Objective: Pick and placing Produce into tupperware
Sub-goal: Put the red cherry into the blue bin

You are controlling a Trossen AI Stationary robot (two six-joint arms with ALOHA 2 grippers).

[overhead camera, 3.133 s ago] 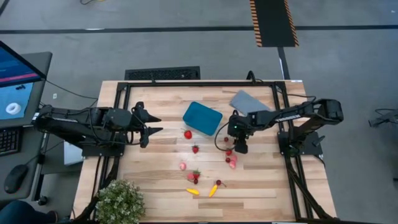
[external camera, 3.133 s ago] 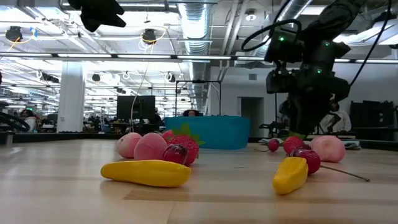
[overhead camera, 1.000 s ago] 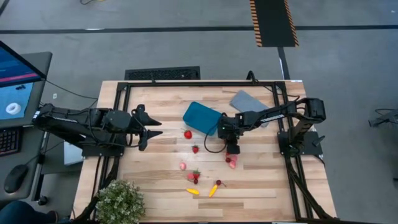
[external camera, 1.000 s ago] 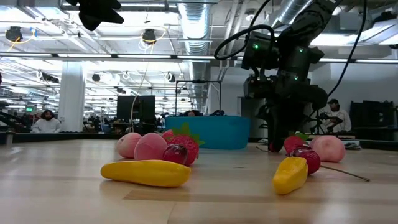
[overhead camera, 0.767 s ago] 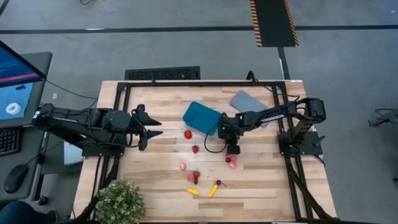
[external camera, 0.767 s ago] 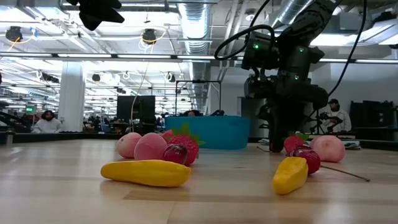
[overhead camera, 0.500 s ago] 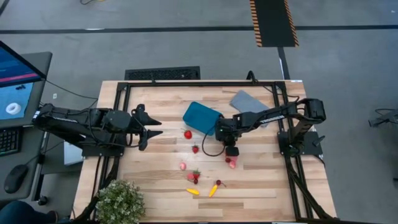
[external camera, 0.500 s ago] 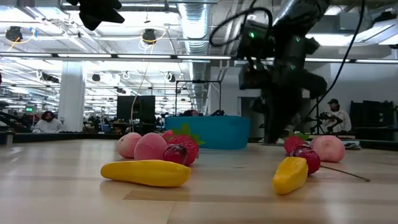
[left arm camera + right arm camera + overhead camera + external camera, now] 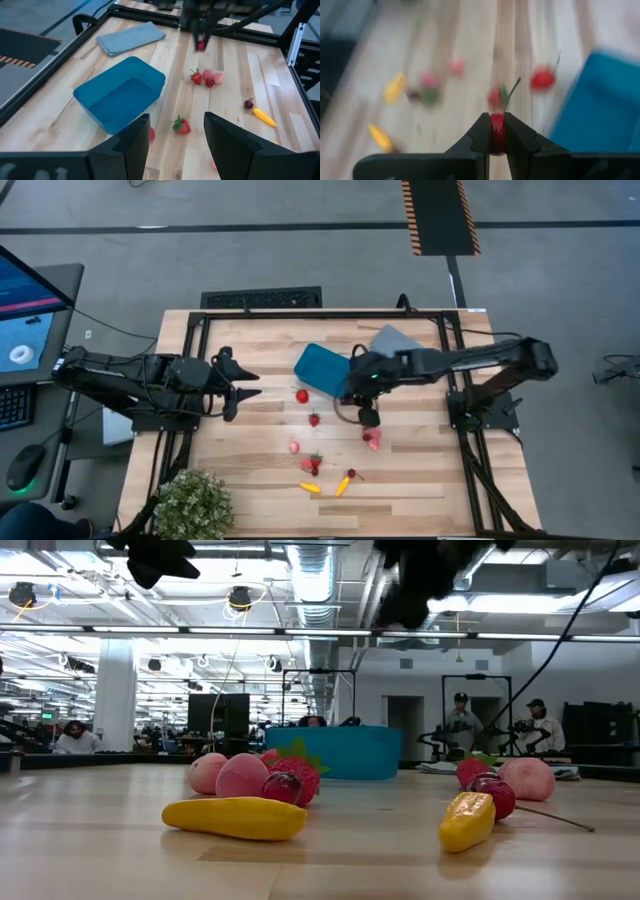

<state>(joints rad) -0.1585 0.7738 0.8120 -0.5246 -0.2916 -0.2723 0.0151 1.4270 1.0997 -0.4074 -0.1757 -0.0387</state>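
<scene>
**Right tool has a berry, tub is empty**

Right tool is pinching a small red berry between its fingers, up off the surface, around the middle of the high view just below-right of the teal tub. The tub has nothing in it. A grey cloth lies flat just upper right of the tub.

The rest of the produce is loose on the wood surface: a strawberry and another below the tub, a pink and red cluster right under the right tool, more pieces lower centre, plus two yellow ones near the bottom. A leafy plant sits lower left.

Left tool hangs at centre left with fingers spread, holding nothing.
</scene>
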